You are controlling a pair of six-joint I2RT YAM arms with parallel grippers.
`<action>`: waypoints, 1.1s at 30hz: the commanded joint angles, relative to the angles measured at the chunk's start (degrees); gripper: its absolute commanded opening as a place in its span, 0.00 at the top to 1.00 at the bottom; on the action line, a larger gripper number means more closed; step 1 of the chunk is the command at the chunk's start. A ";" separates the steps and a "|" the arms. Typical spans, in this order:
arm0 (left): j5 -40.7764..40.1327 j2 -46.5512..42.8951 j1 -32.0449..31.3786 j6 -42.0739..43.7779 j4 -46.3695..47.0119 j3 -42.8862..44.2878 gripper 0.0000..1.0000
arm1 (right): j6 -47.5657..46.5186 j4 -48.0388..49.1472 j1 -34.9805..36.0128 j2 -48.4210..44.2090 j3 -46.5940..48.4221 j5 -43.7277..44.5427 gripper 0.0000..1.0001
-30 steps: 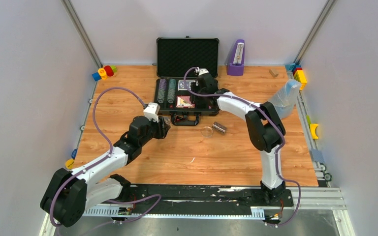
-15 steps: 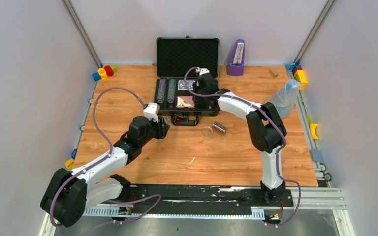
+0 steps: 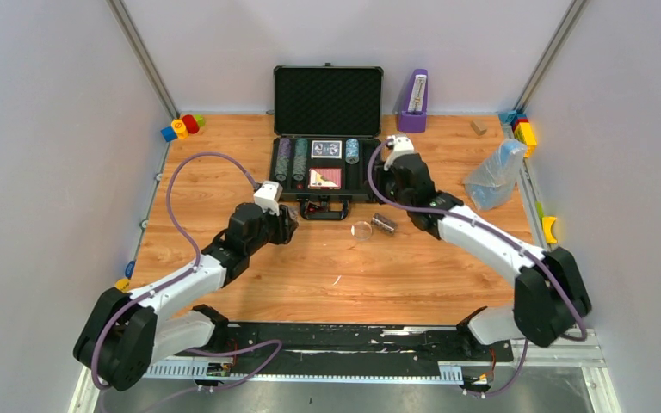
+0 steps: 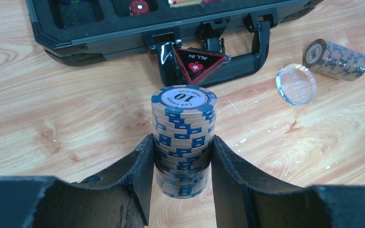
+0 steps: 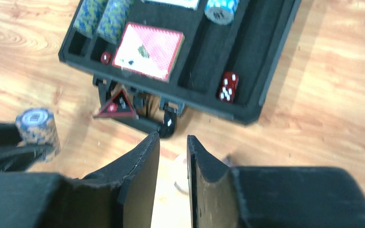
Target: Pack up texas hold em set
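The black briefcase (image 3: 280, 191) lies open at the back middle with its foam lid (image 3: 328, 99) upright. It holds rows of chips (image 3: 291, 159), a blue deck (image 3: 326, 149), a red deck (image 3: 324, 178) and a blue chip stack (image 3: 352, 151). My left gripper (image 4: 183, 142) is shut on an upright blue-and-white chip stack (image 4: 184, 118), in front of the case handle (image 4: 237, 66). My right gripper (image 5: 173, 142) is empty, its jaws a narrow gap apart, above the table near the case's front right corner (image 3: 392, 191). A loose chip stack (image 3: 384, 224) lies on its side beside a clear disc (image 3: 361, 230).
A purple metronome (image 3: 413, 101) stands to the right of the lid. A clear plastic bag (image 3: 495, 176) lies at the right. Coloured toys sit at the back left (image 3: 181, 127) and along the right edge (image 3: 525, 129). Red dice (image 5: 228, 86) lie in the case.
My right gripper has pulled back from over the case to its front right corner, and the arm's elbow has swung right. The blue chip stack now shows in the case. My left arm has barely moved.
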 commanded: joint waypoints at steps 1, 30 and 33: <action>4.00 0.35 0.10 1.24 7.98 2.21 1.00 | 3.92 5.21 0.10 -9.33 -11.48 -2.28 0.70; 8.33 41.13 -2.71 -15.69 9.29 44.18 1.00 | 9.37 13.24 0.10 -42.03 -40.67 2.57 0.59; 7.55 43.96 -3.12 -15.66 9.90 47.30 1.00 | 9.55 14.11 0.10 -42.16 -41.60 3.03 0.59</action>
